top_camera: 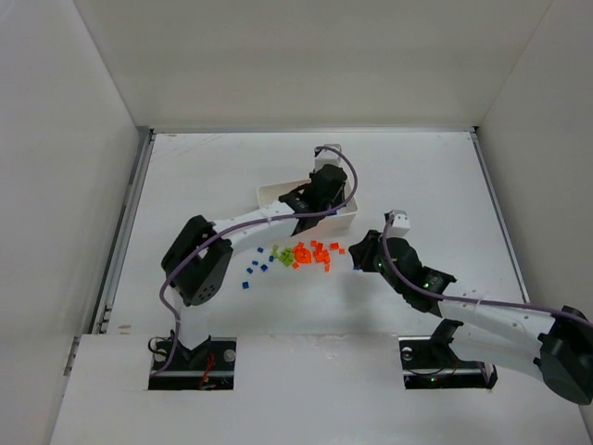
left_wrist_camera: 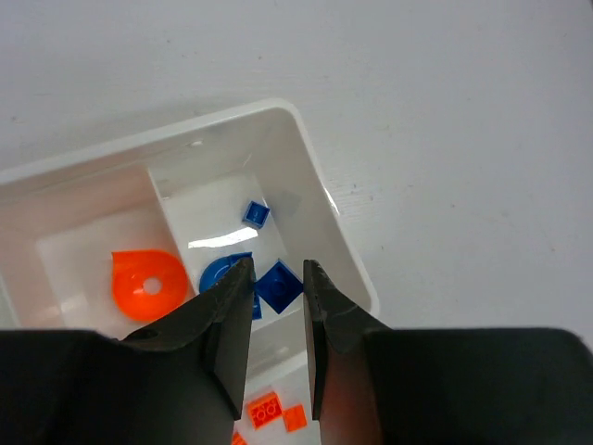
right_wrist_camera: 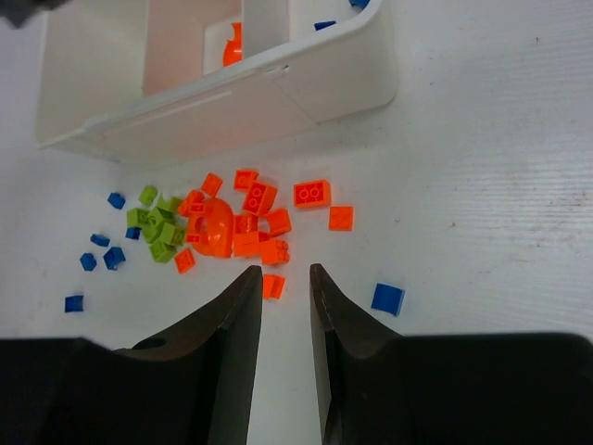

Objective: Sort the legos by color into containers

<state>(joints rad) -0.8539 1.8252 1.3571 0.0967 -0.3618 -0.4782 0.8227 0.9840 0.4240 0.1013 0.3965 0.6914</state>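
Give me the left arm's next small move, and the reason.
Probably open the left gripper and let go. It seems to pinch a blue brick right over the tray's end compartment, where other blue pieces lie, while an orange piece sits in the next one.

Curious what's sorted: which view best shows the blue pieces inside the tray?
Left wrist view: it looks down into the tray, blue pieces plain in the end compartment. Right wrist view catches only slivers past the wall; overhead, the left arm hides them.
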